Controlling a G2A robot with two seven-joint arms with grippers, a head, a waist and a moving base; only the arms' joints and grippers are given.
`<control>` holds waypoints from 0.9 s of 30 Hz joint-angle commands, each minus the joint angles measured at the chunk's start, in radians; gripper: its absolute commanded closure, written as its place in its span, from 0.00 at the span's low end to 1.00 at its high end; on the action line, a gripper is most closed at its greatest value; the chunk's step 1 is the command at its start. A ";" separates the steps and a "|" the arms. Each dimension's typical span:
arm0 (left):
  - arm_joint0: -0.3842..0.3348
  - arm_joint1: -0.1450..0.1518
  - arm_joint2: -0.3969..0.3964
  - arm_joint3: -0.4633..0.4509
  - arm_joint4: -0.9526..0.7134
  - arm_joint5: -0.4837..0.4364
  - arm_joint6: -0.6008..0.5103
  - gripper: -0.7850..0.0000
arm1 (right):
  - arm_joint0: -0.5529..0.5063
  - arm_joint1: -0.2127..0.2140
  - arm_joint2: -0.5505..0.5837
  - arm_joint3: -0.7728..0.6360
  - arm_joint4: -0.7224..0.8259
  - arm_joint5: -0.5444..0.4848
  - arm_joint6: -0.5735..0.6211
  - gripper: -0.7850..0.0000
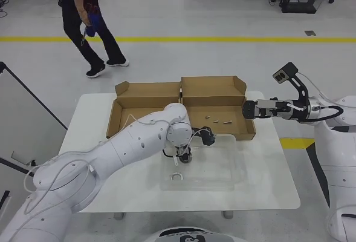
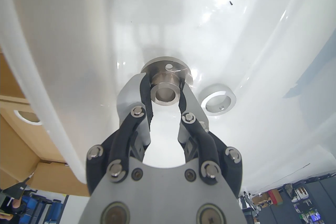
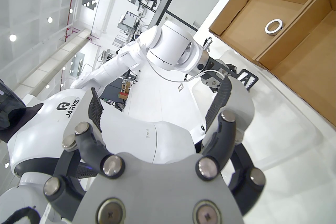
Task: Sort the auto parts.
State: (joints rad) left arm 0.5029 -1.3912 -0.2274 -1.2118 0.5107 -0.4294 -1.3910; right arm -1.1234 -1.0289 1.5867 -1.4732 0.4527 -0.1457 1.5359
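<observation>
Left gripper (image 2: 164,92) sits down inside the clear shallow plastic tray (image 2: 29,72), claw pinched narrow on the neck of a silver flanged metal bushing (image 2: 168,64), flange toward the tray floor. Plain silver metal ring (image 2: 218,102) lies flat just beside the bushing, not touching. Right gripper (image 3: 161,91) hangs at the outer edge of the right-hand brown cardboard box (image 1: 214,91), claw spread wide. Second silver ring (image 3: 274,26) lies in the left-hand brown cardboard box (image 1: 142,97). Small parts (image 1: 217,120) rest in the right-hand box. Tray and boxes stand on the white table (image 1: 274,187).
</observation>
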 commanded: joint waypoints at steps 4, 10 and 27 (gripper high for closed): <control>-0.022 0.025 -0.016 -0.084 -0.036 0.033 -0.033 1.00 | 0.000 0.000 0.000 0.000 0.000 0.000 0.000 0.00; -0.057 0.060 -0.024 -0.183 -0.095 0.069 -0.069 1.00 | 0.000 0.000 0.000 0.000 0.000 0.000 0.000 0.00; -0.087 0.086 -0.024 -0.250 -0.128 0.085 -0.085 1.00 | 0.000 0.000 0.000 0.000 0.000 0.000 0.000 0.00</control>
State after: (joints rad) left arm 0.4156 -1.3056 -0.2510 -1.4619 0.3828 -0.3444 -1.4756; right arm -1.1234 -1.0289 1.5867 -1.4732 0.4527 -0.1457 1.5359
